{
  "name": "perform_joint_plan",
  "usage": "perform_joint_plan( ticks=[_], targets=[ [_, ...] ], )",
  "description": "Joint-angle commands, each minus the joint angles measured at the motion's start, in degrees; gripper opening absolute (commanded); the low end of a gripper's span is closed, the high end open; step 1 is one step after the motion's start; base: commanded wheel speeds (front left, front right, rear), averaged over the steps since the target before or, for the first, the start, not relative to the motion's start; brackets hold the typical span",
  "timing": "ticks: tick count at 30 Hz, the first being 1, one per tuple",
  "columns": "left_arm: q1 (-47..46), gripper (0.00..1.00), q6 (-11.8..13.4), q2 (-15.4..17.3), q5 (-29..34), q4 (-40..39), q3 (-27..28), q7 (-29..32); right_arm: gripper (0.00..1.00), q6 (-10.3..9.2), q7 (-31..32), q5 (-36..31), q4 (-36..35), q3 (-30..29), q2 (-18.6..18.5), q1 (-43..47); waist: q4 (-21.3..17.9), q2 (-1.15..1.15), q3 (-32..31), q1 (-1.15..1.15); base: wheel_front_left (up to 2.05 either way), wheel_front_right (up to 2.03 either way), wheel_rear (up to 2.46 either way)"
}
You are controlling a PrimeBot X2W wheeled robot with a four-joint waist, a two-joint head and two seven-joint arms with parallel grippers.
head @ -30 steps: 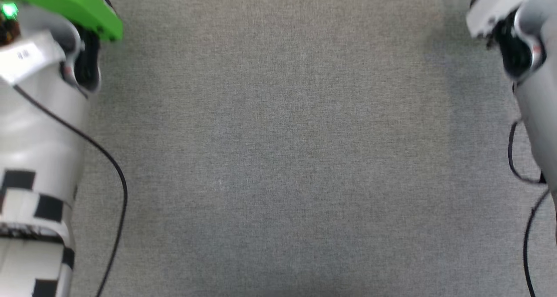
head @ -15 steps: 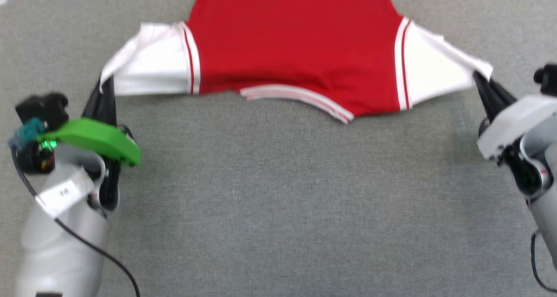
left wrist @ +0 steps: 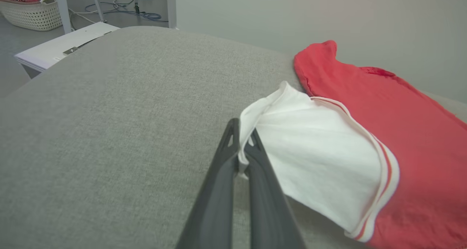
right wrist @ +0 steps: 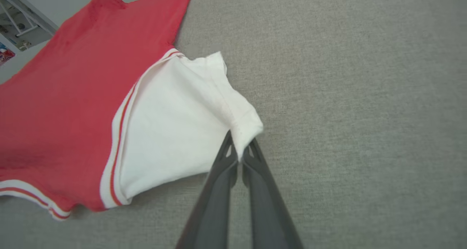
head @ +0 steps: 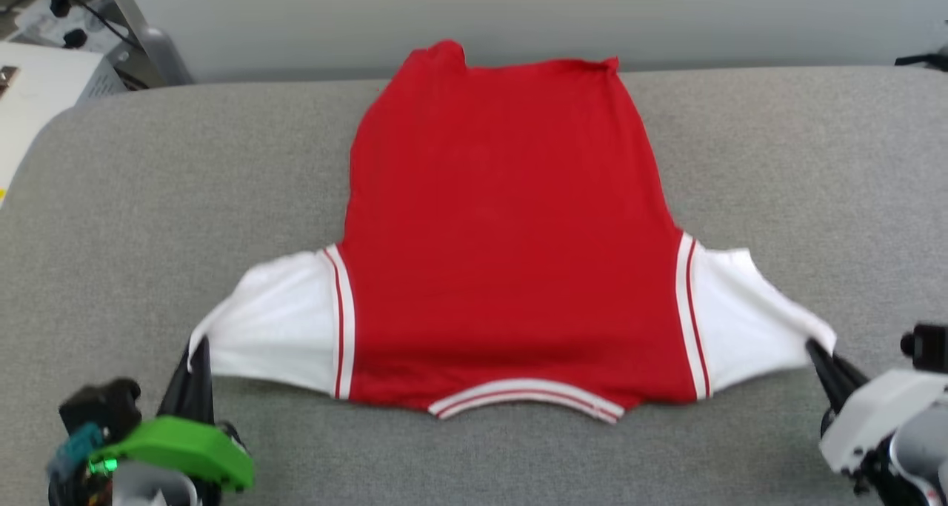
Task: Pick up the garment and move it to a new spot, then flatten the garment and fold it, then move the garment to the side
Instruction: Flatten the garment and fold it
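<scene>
The garment (head: 503, 224) is a red T-shirt with white sleeves, spread on the grey surface (head: 111, 195) with its striped collar nearest me and its hem at the far edge. My left gripper (head: 194, 352) is shut on the tip of the garment's left white sleeve (left wrist: 313, 165). My right gripper (head: 815, 347) is shut on the tip of the right white sleeve (right wrist: 182, 125). Both sleeves are pulled outward and taut, as the left wrist view (left wrist: 240, 150) and right wrist view (right wrist: 239, 147) confirm.
A pale wall (head: 474, 10) runs behind the grey surface's far edge. A white box (head: 37, 91) with cables stands off the far left corner. A woven basket (left wrist: 29, 12) sits on the floor beyond it.
The head camera has tilted up, bringing the whole garment and the far wall into view. Both grippers keep their hold on the sleeve tips.
</scene>
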Motion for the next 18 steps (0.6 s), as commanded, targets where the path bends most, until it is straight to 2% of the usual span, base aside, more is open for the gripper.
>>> perform_joint_plan(
  ticks=[1,4,8,12,17,18],
  targets=[
    [2.86,0.00,1.38,0.18,-0.03,-1.69,0.39,0.11,0.00,-0.05,1.06,-1.25,-1.16,-1.80,0.73,2.69,-0.10,0.00,-2.40,0.01,0.00,0.00,0.00],
    [8.66,0.00,3.87,-0.43,0.14,-4.89,0.39,0.67,0.00,-0.05,3.20,-3.77,-3.80,-4.80,3.30,8.18,0.00,0.00,-3.52,0.01,0.00,0.00,0.00],
    [14.40,0.00,5.88,-0.48,1.62,-6.45,-0.58,0.75,0.00,-0.05,5.49,-6.02,-6.43,-7.98,6.65,13.91,0.07,0.00,-4.80,0.01,0.00,0.00,0.00],
    [17.42,0.00,6.65,-0.98,3.22,-7.30,-2.01,0.08,0.00,-0.05,7.10,-8.07,-7.95,-9.46,9.41,18.58,0.59,0.00,-5.84,0.01,0.00,0.00,0.00],
    [17.78,0.00,6.51,-1.51,4.89,-8.34,-3.34,-0.80,0.00,-0.05,6.61,-10.69,-9.59,-9.51,10.77,20.63,1.39,0.00,-5.65,0.01,0.00,0.00,0.00],
    [17.40,0.00,6.37,-1.56,5.38,-8.49,-3.80,-0.91,0.09,-0.05,6.18,-11.08,-9.90,-9.64,10.92,20.42,1.60,0.00,-5.43,0.01,0.00,0.00,0.00]
  ],
)
